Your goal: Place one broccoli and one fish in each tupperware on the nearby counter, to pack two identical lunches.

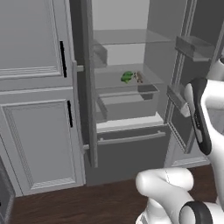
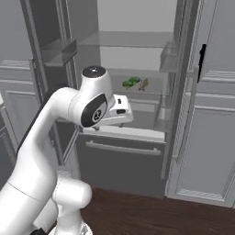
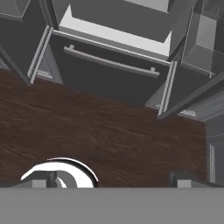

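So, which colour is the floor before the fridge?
Dark brown wood-grain floor, clearest in the hand view.

We face an open fridge (image 1: 127, 87) with both its doors swung out to either side. On its middle shelf (image 1: 113, 80) two broccoli (image 1: 127, 77) lie just left of the fish (image 1: 138, 78), all close together. Below that shelf sits a drawer bin (image 1: 129, 103), and beneath it the freezer drawer (image 1: 131, 144) with its bar handle (image 3: 111, 62). Tall cabinet doors (image 1: 35, 96) stand to the left of the fridge. Our pincer (image 3: 111, 177) hangs over the wooden floor (image 3: 96, 135) before the freezer drawer.
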